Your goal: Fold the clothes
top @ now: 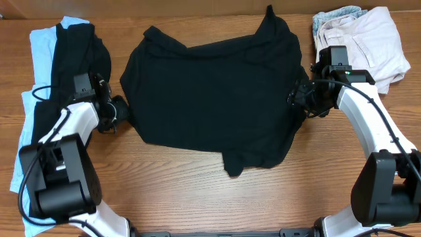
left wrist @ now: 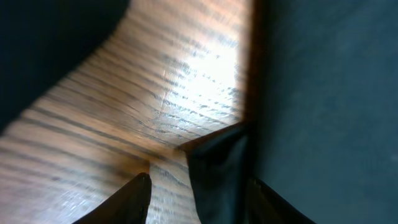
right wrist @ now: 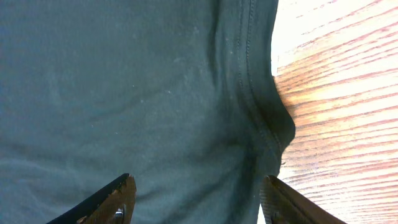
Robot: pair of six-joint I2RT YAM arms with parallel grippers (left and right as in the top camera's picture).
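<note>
Lying across the middle of the desk (top: 197, 197), the black short-sleeved shirt (top: 210, 99) is seen opened out but rumpled, with one flap (top: 240, 161) poking out at its near edge and another (top: 271, 23) at the far edge. No clean fold can be made out in it, so this garment is judged to be at its very start. The left jaws are set at the shirt's left edge. In the left wrist view they stand partly apart around a dark hem (left wrist: 217, 168), and bare wood shows between one finger (left wrist: 134, 199) and the cloth, so nothing is judged to be clamped. The right jaws are placed at the shirt's right edge. They are spread wide over the seamed border (right wrist: 249, 93), with both fingers well above the fabric, and nothing is held. A stack of black and light blue garments (top: 39, 52) is laid at the far left and is taken to be work already done, though its neatness cannot be told. A loose heap of pale garments (top: 368, 39) is left at the far right, apparently awaiting its turn. Much is therefore reckoned to remain.
</note>
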